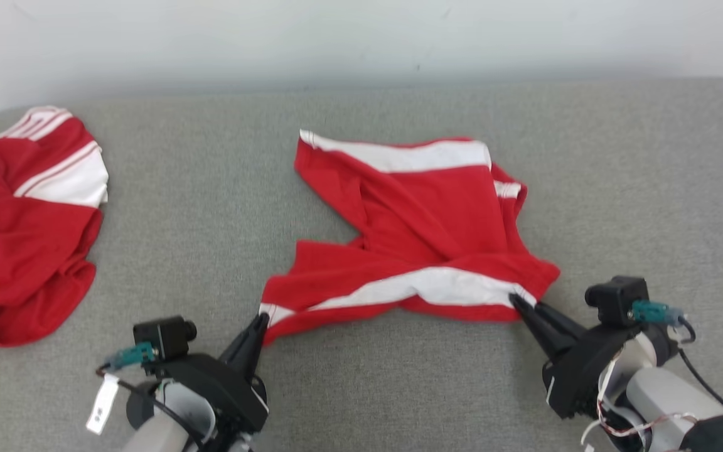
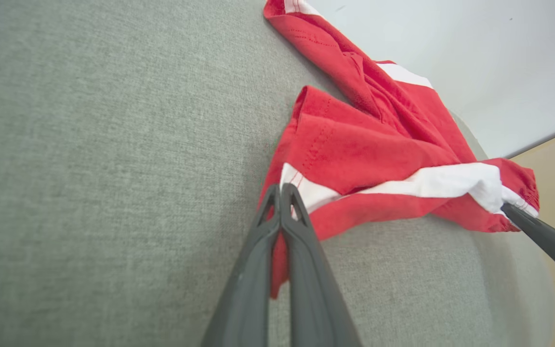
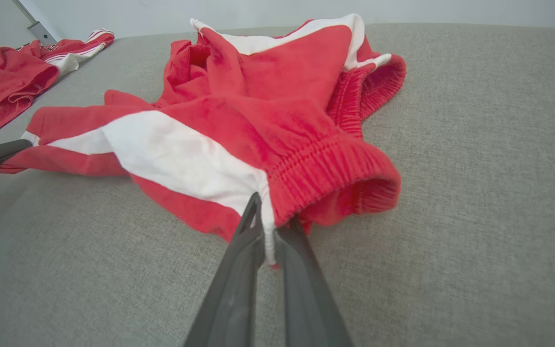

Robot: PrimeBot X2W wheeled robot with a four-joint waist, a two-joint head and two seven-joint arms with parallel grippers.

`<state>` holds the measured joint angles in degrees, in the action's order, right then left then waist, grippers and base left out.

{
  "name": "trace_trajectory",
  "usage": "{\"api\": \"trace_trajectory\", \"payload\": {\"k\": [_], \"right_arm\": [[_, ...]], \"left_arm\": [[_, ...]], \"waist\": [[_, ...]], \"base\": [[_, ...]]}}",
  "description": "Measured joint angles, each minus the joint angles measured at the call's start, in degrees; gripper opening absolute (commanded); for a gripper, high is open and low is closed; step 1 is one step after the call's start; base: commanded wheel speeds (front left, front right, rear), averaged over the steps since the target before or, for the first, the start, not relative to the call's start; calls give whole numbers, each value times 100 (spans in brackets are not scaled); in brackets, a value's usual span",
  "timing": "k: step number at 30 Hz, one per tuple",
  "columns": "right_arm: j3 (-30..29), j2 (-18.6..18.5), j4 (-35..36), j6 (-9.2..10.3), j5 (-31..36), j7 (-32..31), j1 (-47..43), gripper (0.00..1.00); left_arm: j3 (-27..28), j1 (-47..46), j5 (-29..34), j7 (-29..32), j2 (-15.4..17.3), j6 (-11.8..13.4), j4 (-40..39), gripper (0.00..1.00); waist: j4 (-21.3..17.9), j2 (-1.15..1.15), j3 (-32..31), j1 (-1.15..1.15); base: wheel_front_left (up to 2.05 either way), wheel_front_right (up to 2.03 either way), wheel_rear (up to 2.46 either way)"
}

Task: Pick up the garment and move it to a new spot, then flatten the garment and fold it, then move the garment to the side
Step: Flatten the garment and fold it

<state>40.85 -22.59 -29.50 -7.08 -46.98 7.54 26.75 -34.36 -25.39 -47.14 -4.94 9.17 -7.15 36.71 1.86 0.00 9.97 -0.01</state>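
i see the garment (image 1: 424,213), red shorts with white side stripes, lying crumpled in the middle of the grey fabric-covered counter (image 1: 211,207), stretched between my two arms. the left gripper (image 1: 261,321) has its jaws pressed together on the hem corner of the near leg, right where the white stripe (image 1: 424,284) ends. in the left wrist view red cloth runs down between the two fingers. the right gripper (image 1: 516,301) has its jaws nearly closed on the other end of that stripe, at the elastic waistband (image 3: 335,168). in the right wrist view a thin white edge of cloth sits pinched between the fingers. the near edge of the shorts runs from one pair of jaws to the other, and the rest lies beyond them toward the wall (image 1: 361,37).

the middle of the shorts is twisted into folds, so i cannot tell how the layers lie. whether the pinched edge is lifted or resting on the counter i cannot tell either. a second red garment (image 1: 22,232) lies well apart at the left, cut off by the head view's edge, its print too cropped to read.
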Motion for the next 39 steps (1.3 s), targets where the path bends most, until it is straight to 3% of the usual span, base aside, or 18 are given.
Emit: {"api": "trace_trajectory", "payload": {"k": [12,13,14,15,16,28,31,32,39], "right_arm": [[159,-89,-32,0,-205,-1,-411,0],[163,-82,-49,0,-222,-5,-411,19],[162,-79,-74,0,-234,-4,-412,88],[147,-70,-101,0,-254,-4,-413,100],[144,-68,-123,0,-270,-4,-414,100],[-36,-199,223,12,-511,64,-844,100],[-77,-304,365,194,-510,63,-989,100],[-119,-339,431,378,-509,59,-1053,100],[-124,-359,821,962,-422,-114,-1089,100]], "left_arm": [[-344,296,202,-13,-24,0,94,0],[-359,297,243,-13,-18,0,115,0],[-372,297,261,-13,-16,7,137,11],[-396,298,305,-14,-15,11,157,47],[-419,306,355,-18,-11,20,165,100],[-333,644,468,-376,242,321,-342,100],[-482,643,782,-372,356,472,-519,100],[-625,639,981,-271,434,521,-566,100],[-897,473,1396,51,625,771,-590,100]], "waist": [[12,0,-496,1],[19,0,-523,1],[23,0,-550,1],[27,0,-579,1],[30,0,-608,1],[7,0,-829,1],[7,0,-816,1],[8,0,-793,1],[-40,1,-642,2]], "base": [[0,0,0],[0,0,0],[0,0,0],[0,0,0],[0,0,0],[0,0,0],[0,0,0],[0,0,0],[0,0,0]]}}
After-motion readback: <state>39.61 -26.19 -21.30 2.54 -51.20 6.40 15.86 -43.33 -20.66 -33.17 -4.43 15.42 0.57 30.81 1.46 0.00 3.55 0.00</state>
